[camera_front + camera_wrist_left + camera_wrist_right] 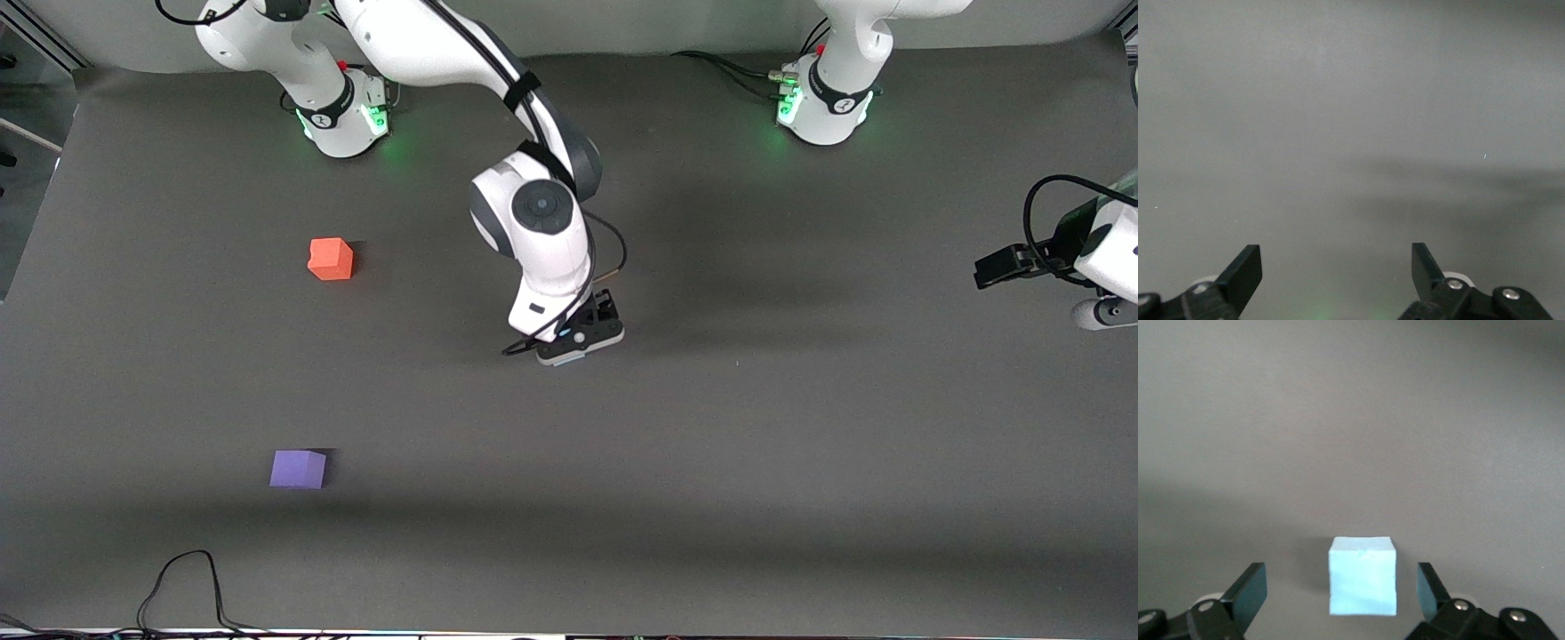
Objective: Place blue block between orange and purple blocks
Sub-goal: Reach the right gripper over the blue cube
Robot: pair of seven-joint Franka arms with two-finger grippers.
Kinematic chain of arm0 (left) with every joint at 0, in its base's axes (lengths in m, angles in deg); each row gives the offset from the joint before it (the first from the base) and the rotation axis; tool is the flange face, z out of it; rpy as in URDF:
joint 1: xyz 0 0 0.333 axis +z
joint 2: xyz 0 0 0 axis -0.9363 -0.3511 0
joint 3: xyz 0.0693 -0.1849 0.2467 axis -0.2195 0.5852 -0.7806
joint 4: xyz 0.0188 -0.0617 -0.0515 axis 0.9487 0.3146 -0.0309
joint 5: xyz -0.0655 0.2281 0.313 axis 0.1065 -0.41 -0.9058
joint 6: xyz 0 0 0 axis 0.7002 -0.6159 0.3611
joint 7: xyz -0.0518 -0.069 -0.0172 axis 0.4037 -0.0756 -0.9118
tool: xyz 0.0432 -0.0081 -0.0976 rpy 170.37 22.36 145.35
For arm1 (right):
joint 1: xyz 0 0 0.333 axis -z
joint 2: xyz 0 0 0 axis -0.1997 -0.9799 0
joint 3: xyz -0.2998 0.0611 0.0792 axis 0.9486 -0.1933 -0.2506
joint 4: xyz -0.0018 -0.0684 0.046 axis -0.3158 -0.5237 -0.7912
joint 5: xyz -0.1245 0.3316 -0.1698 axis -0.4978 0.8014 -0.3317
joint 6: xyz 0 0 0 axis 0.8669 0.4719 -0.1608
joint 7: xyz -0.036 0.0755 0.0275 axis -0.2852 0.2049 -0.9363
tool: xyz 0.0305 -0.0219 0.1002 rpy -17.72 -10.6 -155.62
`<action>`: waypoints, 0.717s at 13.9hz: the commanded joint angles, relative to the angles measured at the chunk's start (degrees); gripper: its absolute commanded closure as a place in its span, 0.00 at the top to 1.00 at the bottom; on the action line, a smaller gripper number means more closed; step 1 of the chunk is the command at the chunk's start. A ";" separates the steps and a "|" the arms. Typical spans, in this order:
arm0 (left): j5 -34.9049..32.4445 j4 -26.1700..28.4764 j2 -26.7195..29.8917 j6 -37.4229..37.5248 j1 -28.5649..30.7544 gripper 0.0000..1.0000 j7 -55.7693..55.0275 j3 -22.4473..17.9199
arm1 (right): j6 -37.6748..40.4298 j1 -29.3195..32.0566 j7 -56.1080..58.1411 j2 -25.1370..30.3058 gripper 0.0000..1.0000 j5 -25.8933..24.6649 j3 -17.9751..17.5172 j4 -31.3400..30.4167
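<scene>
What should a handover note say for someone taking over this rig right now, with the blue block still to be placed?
Right gripper: open, raised over mid-table, above the blue block, not closed on it.
Left gripper: open, empty, waiting at the left arm's end of the table.
Orange block and purple block: toward the right arm's end, purple nearer the front camera, a free gap between them.
Done: right gripper lined up on the blue block.
Left: grasp, carry, set it down between orange and purple.
</scene>
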 commanded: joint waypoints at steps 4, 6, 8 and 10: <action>-0.81 -1.89 -0.58 3.27 -0.14 1.00 1.06 -0.15 | -9.91 0.87 8.24 -2.43 1.00 3.93 0.37 -6.29; -0.90 -1.89 -0.58 3.54 -0.15 1.00 1.15 -0.15 | -10.74 0.00 8.34 -2.43 1.00 8.49 0.37 -6.76; -0.90 -1.80 -0.58 3.72 -0.15 1.00 1.15 -0.06 | -11.00 -0.44 8.17 -2.34 1.00 9.64 0.29 -6.94; -0.90 -1.80 -0.58 3.72 -0.15 1.00 1.15 -0.07 | -10.74 -1.50 8.08 -1.81 1.00 10.09 0.37 -7.99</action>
